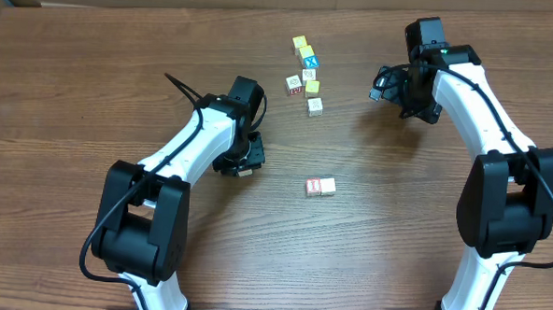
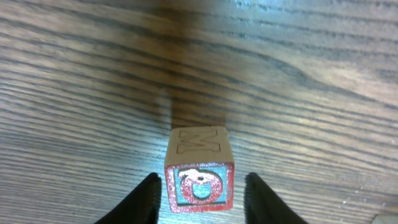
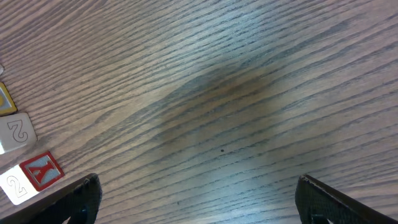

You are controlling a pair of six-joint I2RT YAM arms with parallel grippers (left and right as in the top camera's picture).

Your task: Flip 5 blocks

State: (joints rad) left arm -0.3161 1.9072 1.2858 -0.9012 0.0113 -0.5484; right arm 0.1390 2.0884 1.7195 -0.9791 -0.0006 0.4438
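Observation:
In the left wrist view a small wooden block (image 2: 199, 180) stands on the table with a red-bordered picture face toward the camera and a pale letter face on top. My left gripper (image 2: 202, 190) straddles it, jaws open, with a thin gap on each side. Overhead, the left gripper (image 1: 243, 163) hides part of this block. Two more blocks (image 1: 321, 187) lie side by side mid-table, and a cluster of blocks (image 1: 308, 77) sits farther back. My right gripper (image 1: 390, 89) hovers wide open and empty over bare wood right of that cluster, as its own view (image 3: 199, 199) also shows.
The cluster includes yellow-topped cubes (image 1: 300, 43) and a blue-topped cube (image 1: 308, 59). At the left edge of the right wrist view lie a red "A" block (image 3: 41, 170) and a white "2" block (image 3: 15, 130). The table is brown wood grain.

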